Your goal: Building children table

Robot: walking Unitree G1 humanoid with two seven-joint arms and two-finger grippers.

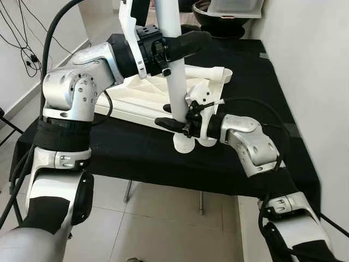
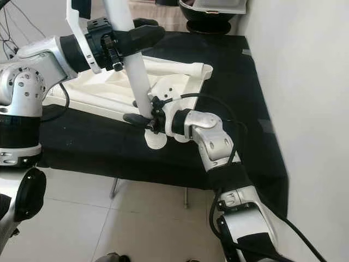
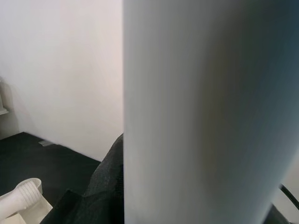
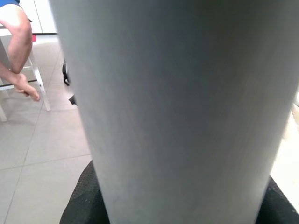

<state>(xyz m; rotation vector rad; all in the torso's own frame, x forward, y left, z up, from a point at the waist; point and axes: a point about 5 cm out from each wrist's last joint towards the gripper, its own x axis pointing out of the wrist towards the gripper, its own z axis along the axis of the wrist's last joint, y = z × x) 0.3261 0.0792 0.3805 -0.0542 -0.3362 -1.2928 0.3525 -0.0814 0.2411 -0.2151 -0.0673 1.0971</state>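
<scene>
A white plastic tabletop [image 1: 147, 95] lies upside down on a table draped in black cloth [image 1: 256, 82] beside a white wall. A white table leg [image 1: 173, 65] stands nearly upright at the tabletop's near right corner, its foot just left of the corner socket [image 1: 188, 143]. From the left, the left gripper [image 1: 182, 45] reaches across and pinches the leg high up between its black fingers. From the right, the right gripper [image 1: 173, 123] grips the same leg low down, just above its foot. Another leg [image 1: 210, 72] lies on the tabletop's far edge. In the right wrist view, a person's foot [image 4: 25, 88] rests above the tiled floor.
</scene>
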